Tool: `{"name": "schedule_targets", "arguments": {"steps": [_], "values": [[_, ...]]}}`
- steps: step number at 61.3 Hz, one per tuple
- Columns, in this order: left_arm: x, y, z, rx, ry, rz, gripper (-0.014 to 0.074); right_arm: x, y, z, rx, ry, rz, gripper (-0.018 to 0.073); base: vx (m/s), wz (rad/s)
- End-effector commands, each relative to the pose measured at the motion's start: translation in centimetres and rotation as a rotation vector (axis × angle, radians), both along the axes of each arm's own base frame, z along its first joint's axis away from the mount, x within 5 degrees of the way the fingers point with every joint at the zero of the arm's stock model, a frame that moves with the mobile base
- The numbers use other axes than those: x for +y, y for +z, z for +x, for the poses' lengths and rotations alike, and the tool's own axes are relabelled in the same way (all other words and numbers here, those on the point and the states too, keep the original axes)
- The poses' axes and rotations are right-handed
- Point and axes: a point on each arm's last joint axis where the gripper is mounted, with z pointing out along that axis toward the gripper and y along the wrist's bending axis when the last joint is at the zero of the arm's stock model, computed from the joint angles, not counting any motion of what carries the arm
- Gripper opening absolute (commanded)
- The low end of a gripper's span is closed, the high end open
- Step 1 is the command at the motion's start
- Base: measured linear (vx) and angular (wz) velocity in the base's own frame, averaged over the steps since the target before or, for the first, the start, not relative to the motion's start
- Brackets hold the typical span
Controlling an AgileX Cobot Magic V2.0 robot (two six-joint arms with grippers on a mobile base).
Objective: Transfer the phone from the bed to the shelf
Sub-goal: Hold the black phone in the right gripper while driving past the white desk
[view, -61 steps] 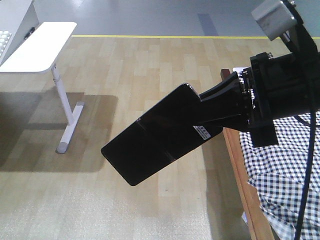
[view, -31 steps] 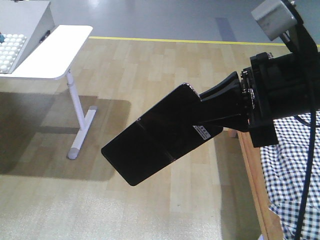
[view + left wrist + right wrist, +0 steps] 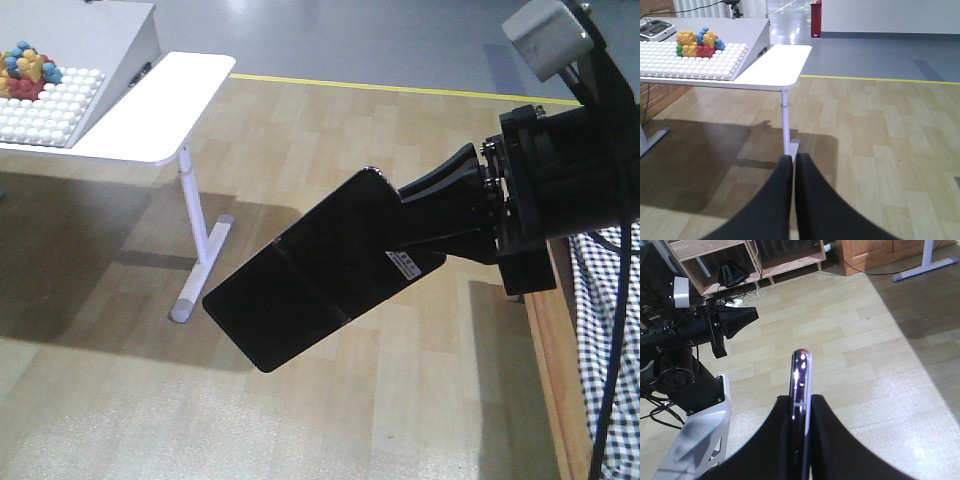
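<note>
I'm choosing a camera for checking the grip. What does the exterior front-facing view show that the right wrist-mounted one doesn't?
Front only: the phone face-on, black, with its white sticker, the checked bed, a white table. Wrist only: the phone edge-on in the right end effector, the wooden shelf, the left end effector. Both: the held phone over wood floor.

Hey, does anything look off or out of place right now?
Nothing spilled or broken. The one odd thing: the phone is pinched at just one end by the right gripper, tilted, with most of its length hanging out over the wooden floor.
</note>
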Motion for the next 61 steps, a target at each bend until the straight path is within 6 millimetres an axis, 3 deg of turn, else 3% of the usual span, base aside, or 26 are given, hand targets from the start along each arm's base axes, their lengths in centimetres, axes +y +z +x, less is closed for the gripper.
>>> {"name": "schedule_targets", "arguments": {"steps": [1,61], "values": [[0.04,0.55,0.05,-0.072,0.004,-0.009,0.0001,0.18,1.99,-1.3,-0.016,0.05,0.088,-0.0001,0.11,0.19],[0.04,0.55,0.05,-0.072,0.004,-0.009,0.0001,0.18,1.99,-1.3,-0.016,0.05,0.088,-0.0001,0.14,0.22]]}}
